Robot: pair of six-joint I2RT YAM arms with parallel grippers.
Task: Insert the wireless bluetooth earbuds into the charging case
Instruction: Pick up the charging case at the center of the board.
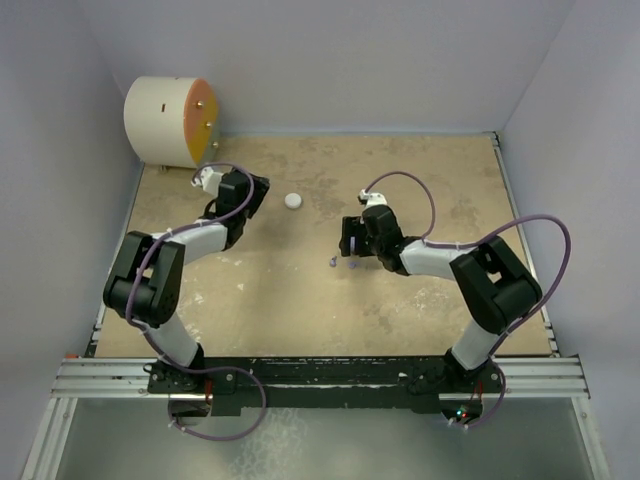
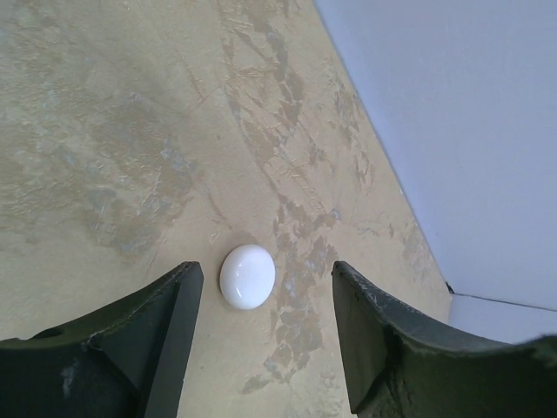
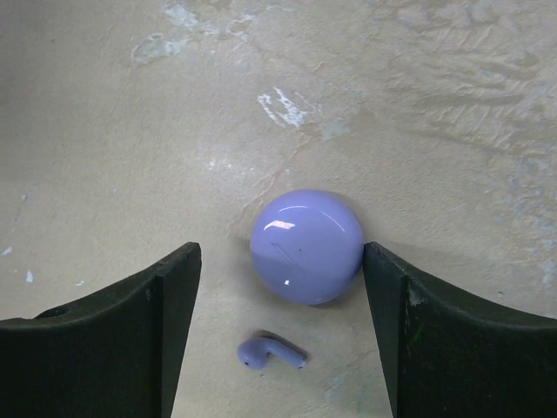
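Nearest the arms, 1 lilac bud (image 3: 270, 352) lies on the bench (image 3: 104, 131) between the right fingers (image 3: 122, 340), which are spread wide and holding nothing. Just past it sits the lilac half (image 3: 306, 246) of the case, its edge about touching 1 finger. Further back, the left fingers (image 2: 122, 348) are apart too, up above the bench and just short of the white half (image 2: 247, 276). Imo the bud's tiny, so centre on it, drop straight down and close slowly so it doesn't squirt out or shove the case. The drum (image 1: 165, 122) at the back isn't involved.
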